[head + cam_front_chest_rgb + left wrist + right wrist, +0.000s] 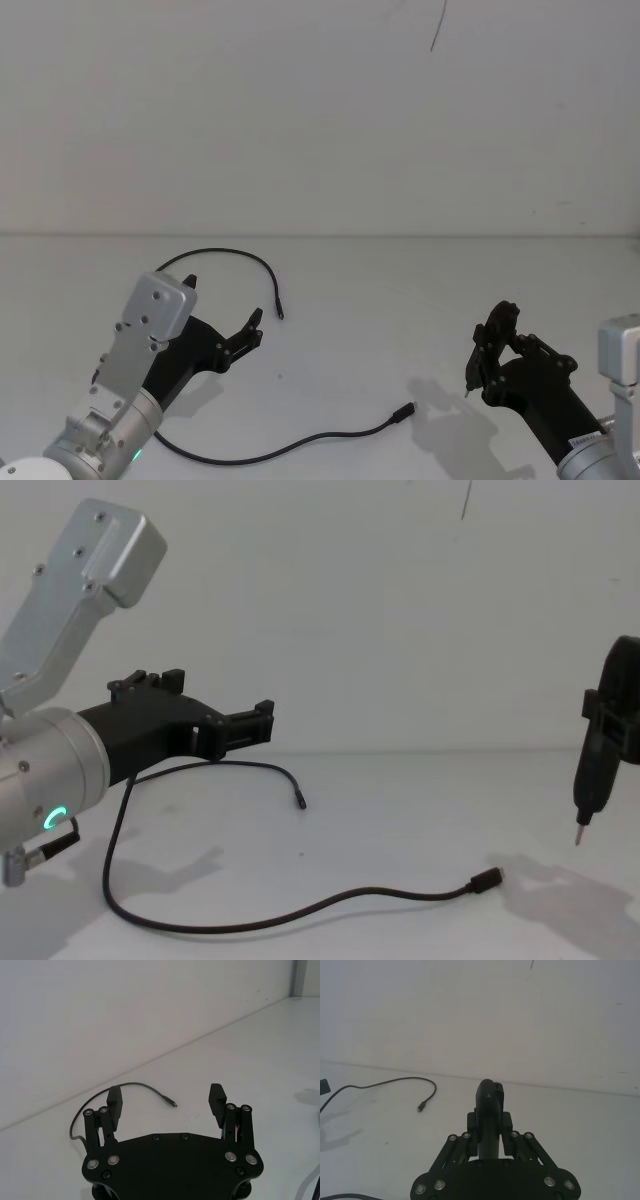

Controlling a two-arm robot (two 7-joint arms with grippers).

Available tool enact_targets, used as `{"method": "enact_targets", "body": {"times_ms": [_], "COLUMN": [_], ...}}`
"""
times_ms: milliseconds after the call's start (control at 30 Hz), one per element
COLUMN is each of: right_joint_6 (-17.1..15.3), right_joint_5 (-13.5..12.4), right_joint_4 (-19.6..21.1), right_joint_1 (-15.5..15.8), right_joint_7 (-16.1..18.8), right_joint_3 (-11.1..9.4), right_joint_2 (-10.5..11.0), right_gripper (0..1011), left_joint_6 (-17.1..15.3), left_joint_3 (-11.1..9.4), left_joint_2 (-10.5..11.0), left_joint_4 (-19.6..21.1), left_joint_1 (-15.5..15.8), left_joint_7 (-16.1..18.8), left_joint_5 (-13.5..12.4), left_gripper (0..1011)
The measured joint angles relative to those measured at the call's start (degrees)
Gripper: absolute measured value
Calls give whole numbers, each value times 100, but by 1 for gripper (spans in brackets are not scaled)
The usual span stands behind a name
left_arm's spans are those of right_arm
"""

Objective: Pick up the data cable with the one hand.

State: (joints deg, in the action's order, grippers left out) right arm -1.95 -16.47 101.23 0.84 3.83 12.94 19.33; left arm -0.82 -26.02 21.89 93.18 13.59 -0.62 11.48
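My left gripper [224, 298] hangs over the left part of the white desk [400, 290]. Its fingers [114, 1100] are spread wide apart with nothing between them. The data cable [300, 440] lies flat on the desk, untouched. One end, a small plug, rests just ahead of my open fingertips, a little toward my right. From there the cable arcs back toward the wall [300, 100] and curves round on my left. It then passes under my wrist and runs along the near desk to a second plug, which lies between my two arms. From the chest view, the fingers sit above the cable, clear of it. My right gripper [489, 1122] is held above the desk's right side, well apart from the cable. Its fingers are clamped on a black pen-like tool [590, 770] whose tip points down.
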Motion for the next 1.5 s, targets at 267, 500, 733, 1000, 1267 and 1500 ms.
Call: {"method": "enact_targets", "body": {"times_ms": [267,500,733,1000,1267,1500], "right_joint_6": [0,0,0,0,0,0], "right_joint_5": [0,0,0,0,0,0], "right_joint_4": [0,0,0,0,0,0], "right_joint_1": [0,0,0,-1,0,0], "right_joint_7": [0,0,0,0,0,0], "right_joint_3": [0,0,0,0,0,0], "right_joint_2": [0,0,0,0,0,0], "right_gripper": [263,263,263,263,263,263], "left_joint_6": [0,2,3,3,3,0], "left_joint_3": [0,0,0,0,0,-1], "left_joint_2": [0,0,0,0,0,1], "left_joint_4": [0,-1,0,-1,-1,0], "left_joint_1": [0,0,0,0,0,-1], "left_joint_7": [0,0,-1,-1,-1,-11], "left_joint_5": [0,1,1,1,1,1], "left_gripper": [1001,1001,1001,1001,1001,1001]}}
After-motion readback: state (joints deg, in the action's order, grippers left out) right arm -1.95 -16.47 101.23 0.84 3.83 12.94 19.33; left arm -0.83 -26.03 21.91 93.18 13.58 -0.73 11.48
